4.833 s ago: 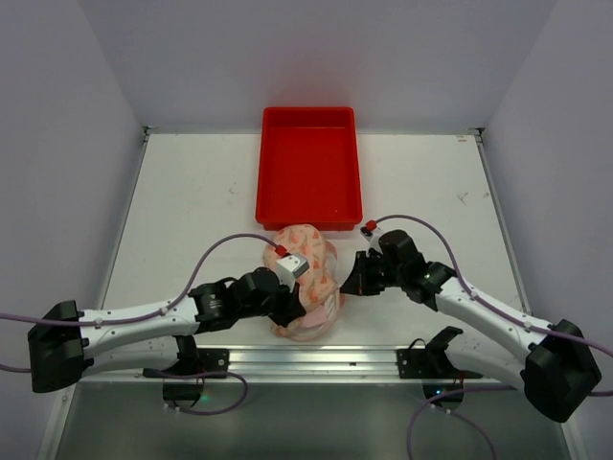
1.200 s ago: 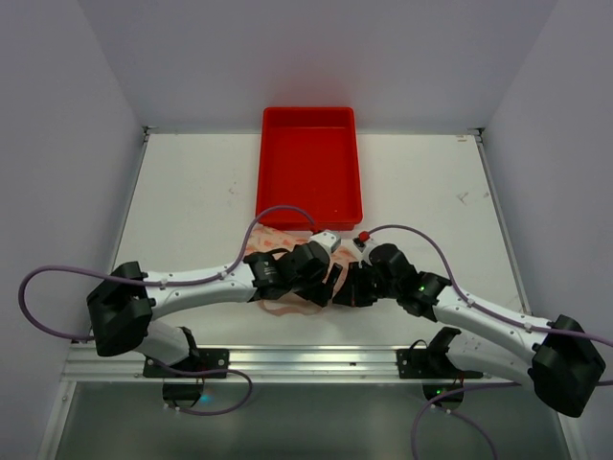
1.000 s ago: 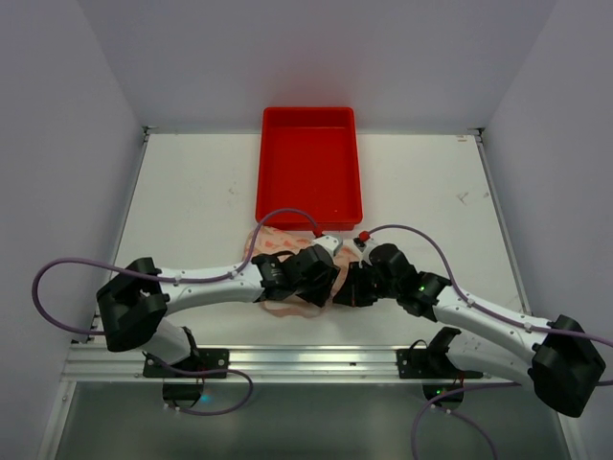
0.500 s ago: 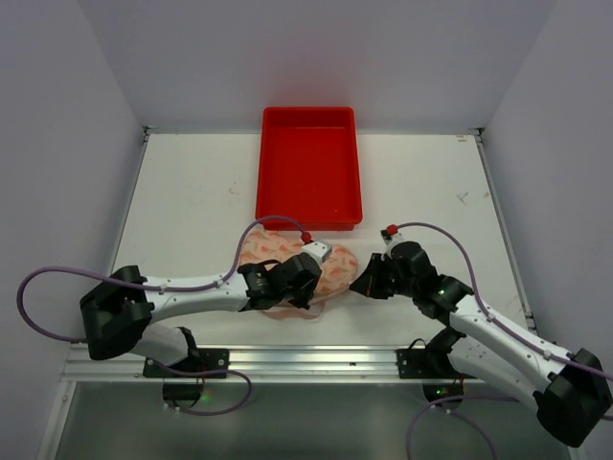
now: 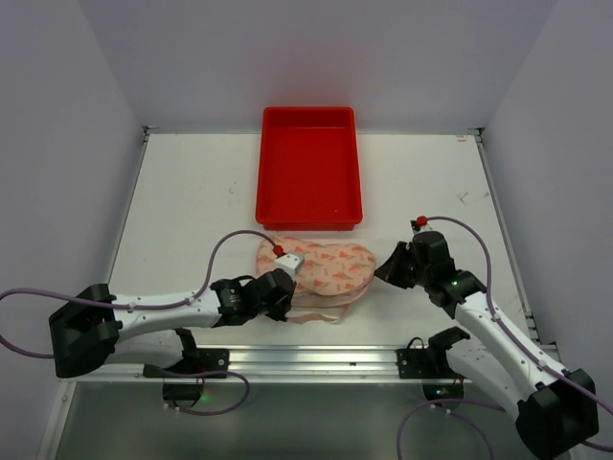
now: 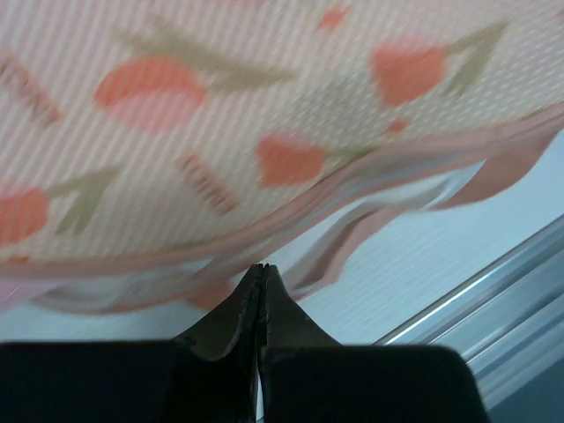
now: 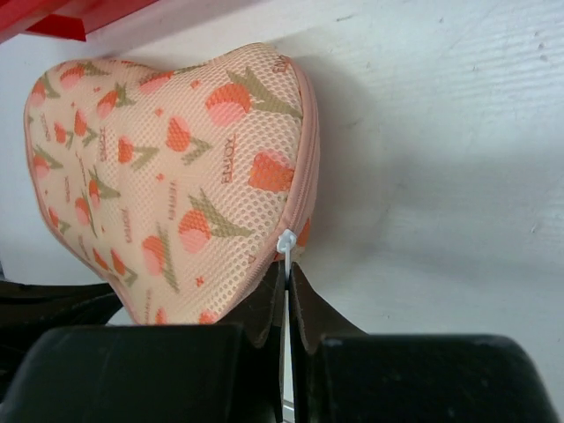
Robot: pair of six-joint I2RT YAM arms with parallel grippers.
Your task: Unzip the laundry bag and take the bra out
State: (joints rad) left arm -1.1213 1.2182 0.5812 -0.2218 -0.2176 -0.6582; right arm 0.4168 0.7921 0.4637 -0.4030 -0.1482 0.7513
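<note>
Still partly covered by the left gripper, the laundry bag lies flatter.

Both arms are built of white tubular links joined by bulky black housings. The left arm has a black block base at the frame's lower left, and the right arm a like one at lower right. A lilac cable trails along each, ending in a red plug near the wrist. A small green dot, perhaps a status light, shows on the right arm. The left claw and the right claw have dark tapered fingers on boxy black bodies.
</note>
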